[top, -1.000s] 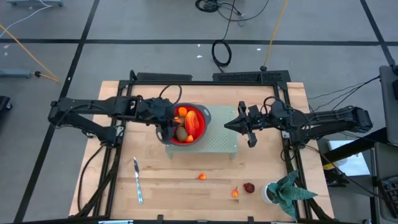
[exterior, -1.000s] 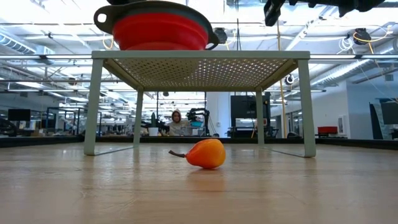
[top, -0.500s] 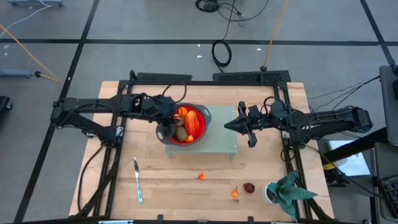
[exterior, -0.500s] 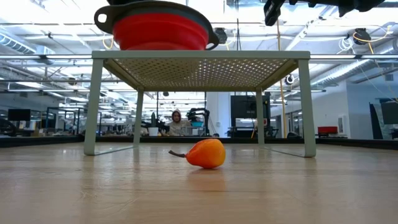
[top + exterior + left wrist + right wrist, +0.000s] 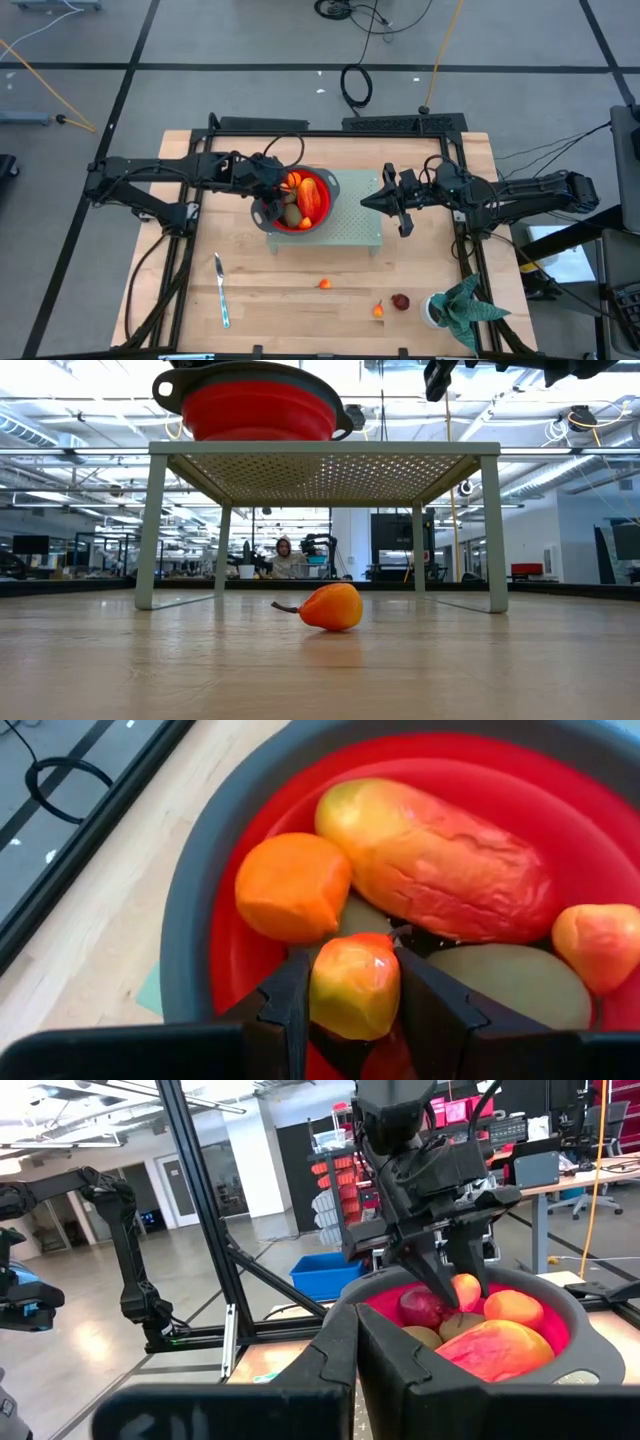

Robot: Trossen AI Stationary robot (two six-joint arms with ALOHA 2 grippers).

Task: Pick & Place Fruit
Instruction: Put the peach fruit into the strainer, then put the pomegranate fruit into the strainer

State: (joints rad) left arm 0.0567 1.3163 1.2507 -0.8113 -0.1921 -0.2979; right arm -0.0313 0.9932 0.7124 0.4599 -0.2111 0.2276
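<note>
Behind the bench (image 5: pixel 250 290), a large workshop hall is seen, with a person seated far off at a desk. At the middle of the bench stands a small perforated rack (image 5: pixel 350 225), and on the rack's left half a red bowl (image 5: pixel 322 208) with a grey rim is set. The left tool (image 5: pixel 352 988) is held over this bowl and is closed on a small yellow-red fruit (image 5: pixel 354 984), just above the other fruit in the bowl: a long red-orange piece (image 5: pixel 440 860), an orange round piece (image 5: pixel 292 885), a pale green kiwi (image 5: pixel 505 982) and a small orange piece (image 5: pixel 600 945). The right tool (image 5: pixel 399 200) is held with its fingers closed and empty above the rack's right half. Near the bench's front edge lie an orange fruit (image 5: pixel 324 284), a tiny orange fruit (image 5: pixel 378 311) and a dark red fruit (image 5: pixel 400 301); a knife (image 5: pixel 221 290) lies toward the front left and a potted plant (image 5: pixel 458 310) stands at the front right corner.
</note>
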